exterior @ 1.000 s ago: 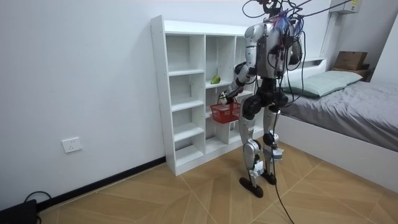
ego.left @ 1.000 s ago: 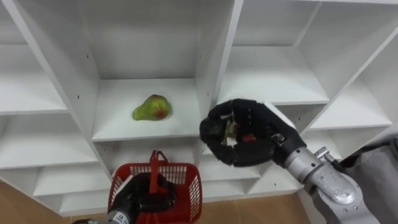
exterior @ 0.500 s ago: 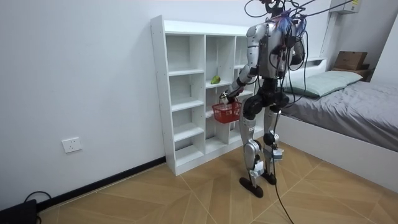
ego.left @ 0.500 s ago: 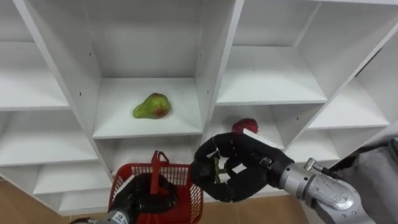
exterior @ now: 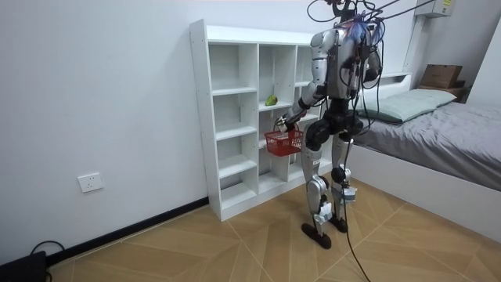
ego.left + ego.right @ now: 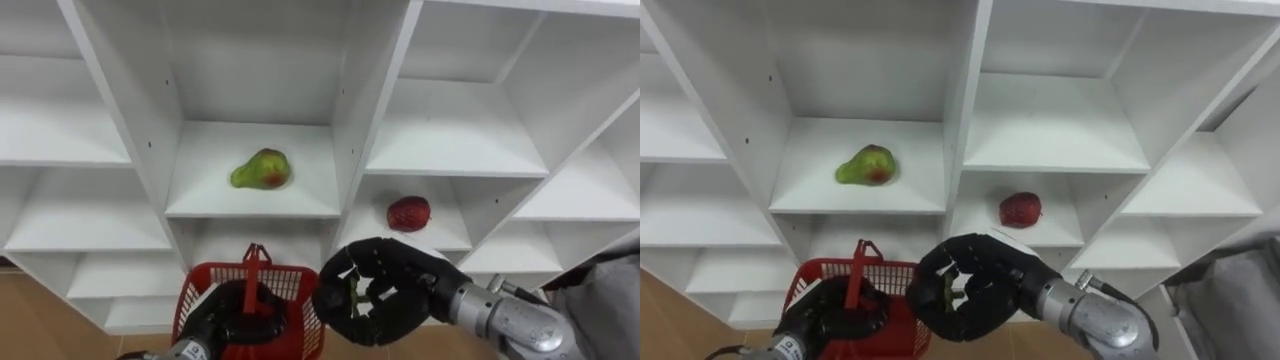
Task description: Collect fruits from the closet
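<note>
Left eye view: your right hand (image 6: 395, 300) was curled round a small greenish object (image 6: 352, 293); your left hand (image 6: 235, 318) gripped the red mesh basket (image 6: 292, 285). Above-left, the green, red-blushed pear (image 6: 261, 169) looked smooth and bruisable; cupping its belly seemed best.

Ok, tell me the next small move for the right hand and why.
Probably shift the right hand left over the red basket and release: its curled fingers seem to hold a greenish item just beside the basket the left hand carries.

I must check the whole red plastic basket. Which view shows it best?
The room view: the red plastic basket hangs whole, though small, from the left hand. Both eye views show it nearer but cut off below, that hand covering its middle.
</note>
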Controlling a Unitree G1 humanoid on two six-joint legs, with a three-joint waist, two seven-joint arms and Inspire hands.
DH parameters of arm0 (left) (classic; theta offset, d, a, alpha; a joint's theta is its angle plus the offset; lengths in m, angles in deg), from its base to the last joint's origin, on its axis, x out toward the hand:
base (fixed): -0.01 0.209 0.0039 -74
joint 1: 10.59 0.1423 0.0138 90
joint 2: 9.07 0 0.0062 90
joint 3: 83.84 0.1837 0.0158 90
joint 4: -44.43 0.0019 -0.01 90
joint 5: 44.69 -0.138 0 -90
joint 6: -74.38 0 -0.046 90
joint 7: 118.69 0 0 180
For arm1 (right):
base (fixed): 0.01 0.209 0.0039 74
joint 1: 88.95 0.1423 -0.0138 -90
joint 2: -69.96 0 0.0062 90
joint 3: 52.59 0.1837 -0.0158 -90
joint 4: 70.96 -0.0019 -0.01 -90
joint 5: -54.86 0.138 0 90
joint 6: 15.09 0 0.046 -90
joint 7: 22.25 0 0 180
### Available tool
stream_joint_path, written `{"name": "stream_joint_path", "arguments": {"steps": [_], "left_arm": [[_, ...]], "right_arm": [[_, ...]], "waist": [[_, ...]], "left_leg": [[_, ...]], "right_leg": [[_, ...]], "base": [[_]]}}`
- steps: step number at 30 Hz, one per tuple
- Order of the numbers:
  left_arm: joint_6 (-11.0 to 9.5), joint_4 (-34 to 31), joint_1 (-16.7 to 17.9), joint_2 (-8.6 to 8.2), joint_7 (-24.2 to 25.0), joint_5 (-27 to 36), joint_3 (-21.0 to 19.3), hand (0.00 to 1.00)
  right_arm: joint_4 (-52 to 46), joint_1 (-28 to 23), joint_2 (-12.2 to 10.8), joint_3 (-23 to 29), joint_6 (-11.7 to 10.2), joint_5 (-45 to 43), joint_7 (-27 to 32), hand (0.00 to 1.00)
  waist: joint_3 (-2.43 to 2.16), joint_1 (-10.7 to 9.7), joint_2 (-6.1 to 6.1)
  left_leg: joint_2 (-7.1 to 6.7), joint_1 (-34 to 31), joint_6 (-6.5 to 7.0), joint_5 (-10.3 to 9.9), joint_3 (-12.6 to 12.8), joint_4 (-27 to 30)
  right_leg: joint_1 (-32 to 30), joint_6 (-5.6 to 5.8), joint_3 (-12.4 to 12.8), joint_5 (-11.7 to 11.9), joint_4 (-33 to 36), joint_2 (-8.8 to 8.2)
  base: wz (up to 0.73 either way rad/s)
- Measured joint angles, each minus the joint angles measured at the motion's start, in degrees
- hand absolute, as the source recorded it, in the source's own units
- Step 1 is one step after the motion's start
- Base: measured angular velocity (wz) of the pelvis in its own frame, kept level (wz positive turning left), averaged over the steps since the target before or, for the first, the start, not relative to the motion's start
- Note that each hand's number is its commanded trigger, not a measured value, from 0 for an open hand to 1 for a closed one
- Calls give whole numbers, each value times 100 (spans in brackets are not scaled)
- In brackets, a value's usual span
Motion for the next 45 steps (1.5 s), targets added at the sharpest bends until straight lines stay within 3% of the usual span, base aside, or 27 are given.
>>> {"name": "stream_joint_path", "arguments": {"steps": [4,10,15,26,41,45], "left_arm": [[-17,0,-3,-36,1,-1,26,100],[-22,0,-7,-52,26,-3,185,100],[-22,0,-7,-68,32,-2,232,100],[-75,0,-18,-108,77,-3,416,100],[-91,-106,9,-168,118,-7,598,100],[-84,-106,46,-179,123,-9,684,100]], "right_arm": [[238,4,-161,-106,-26,-190,285,100],[497,58,-168,-297,-107,-215,685,100],[697,63,-169,-493,-157,-210,910,100],[697,67,-185,-559,-281,-221,1228,100],[718,95,-212,-710,-281,-563,1572,100],[864,278,-315,-714,-274,-566,1672,100]], "waist": [[11,4,43],[56,15,164],[65,52,185],[60,158,181],[45,279,187],[48,286,200]], "left_leg": [[-1,1,0,0,-50,13],[-1,0,-1,0,-61,38],[-1,-13,-1,0,-70,49],[-14,-85,0,0,-129,81],[-28,-106,1,1,-226,87],[-29,-134,1,1,-246,89]], "right_leg": [[23,0,-58,1,3,-4],[41,-1,-84,1,6,-8],[36,-1,-98,1,10,-12],[0,0,-194,0,10,-37],[13,1,-230,-1,8,-48],[3,1,-245,-1,1,-51]], "base": [[6],[1],[0],[3],[2],[1]]}}
